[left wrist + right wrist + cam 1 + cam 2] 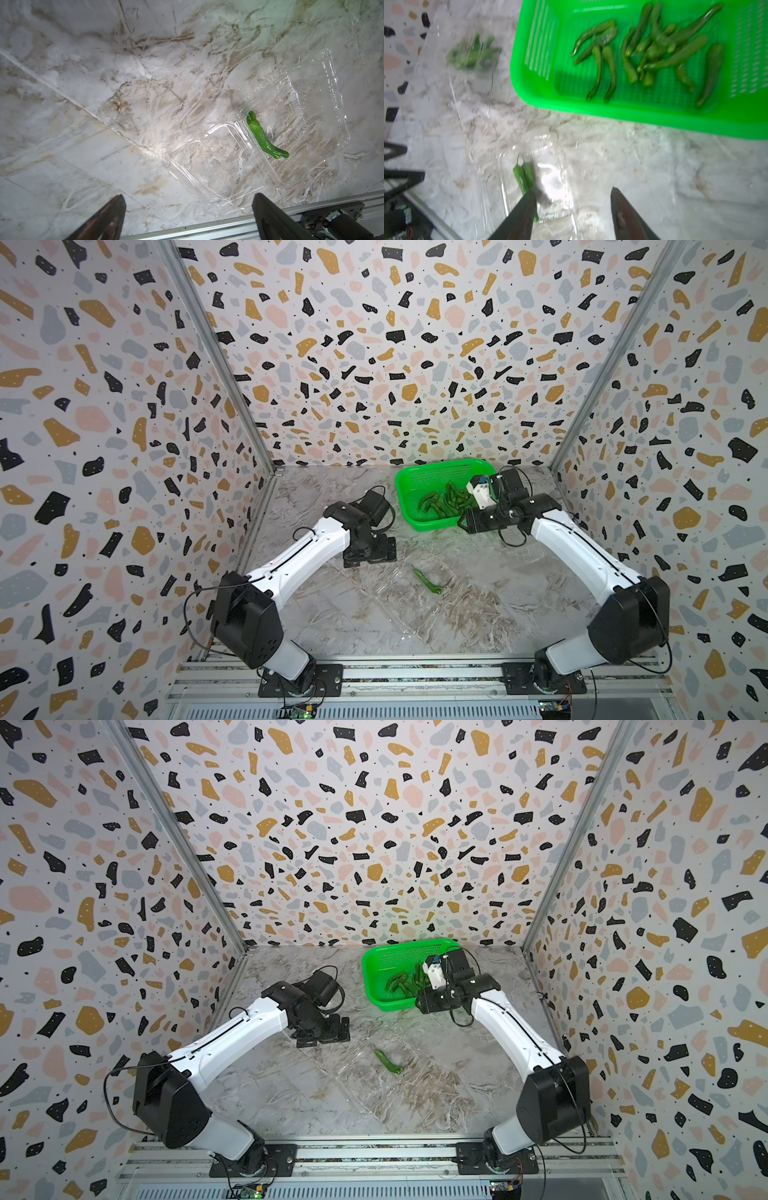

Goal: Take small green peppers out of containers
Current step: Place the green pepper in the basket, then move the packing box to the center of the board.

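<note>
Right claw [572,192] jaws apart, empty; slim glossy green peppers [652,49] heaped in bright green perforated plastic basket [633,116] ahead. Two more peppers [523,176] in clear plastic clamshell box [556,182] beside one finger [523,212]. Left claw [187,199] wide, empty.

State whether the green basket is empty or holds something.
Not empty. The green basket holds many small green peppers lying loose on its floor, as both top views and the right wrist view show.

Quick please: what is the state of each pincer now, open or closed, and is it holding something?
Left pincer: open, holding nothing.
Right pincer: open, holding nothing.
</note>
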`<action>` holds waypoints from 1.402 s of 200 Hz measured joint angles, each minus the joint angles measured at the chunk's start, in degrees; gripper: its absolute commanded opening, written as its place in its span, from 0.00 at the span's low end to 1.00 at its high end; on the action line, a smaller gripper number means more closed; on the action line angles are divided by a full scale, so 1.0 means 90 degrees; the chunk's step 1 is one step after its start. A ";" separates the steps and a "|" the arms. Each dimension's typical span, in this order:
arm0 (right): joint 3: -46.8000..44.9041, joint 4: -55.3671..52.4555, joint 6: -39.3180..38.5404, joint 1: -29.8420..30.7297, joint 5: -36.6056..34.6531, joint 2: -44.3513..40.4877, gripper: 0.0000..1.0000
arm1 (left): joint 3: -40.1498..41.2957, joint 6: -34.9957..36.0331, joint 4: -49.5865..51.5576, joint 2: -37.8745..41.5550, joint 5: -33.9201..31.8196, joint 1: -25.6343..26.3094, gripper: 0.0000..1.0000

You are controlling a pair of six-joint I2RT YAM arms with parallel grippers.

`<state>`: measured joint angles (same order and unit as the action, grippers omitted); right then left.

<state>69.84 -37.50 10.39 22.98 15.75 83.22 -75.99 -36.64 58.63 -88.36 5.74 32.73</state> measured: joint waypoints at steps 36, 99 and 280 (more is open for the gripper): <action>-0.1576 0.0192 0.0143 0.0061 0.0039 0.0226 0.54 | 0.0000 0.0029 -0.0044 -0.0053 0.0051 0.0000 0.96; -0.2047 0.0279 0.0141 0.0736 0.0032 0.0192 0.47 | 0.0163 0.0022 -0.0114 0.0000 0.0095 0.0000 0.96; -0.0478 -0.0510 0.0002 0.2198 0.0075 0.1110 0.55 | 0.0245 -0.0075 -0.0189 0.0087 0.0146 0.0000 0.96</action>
<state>65.54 -42.09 10.41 42.76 16.43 93.21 -73.78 -37.32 56.93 -87.57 7.05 32.73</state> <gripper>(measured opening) 0.554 0.959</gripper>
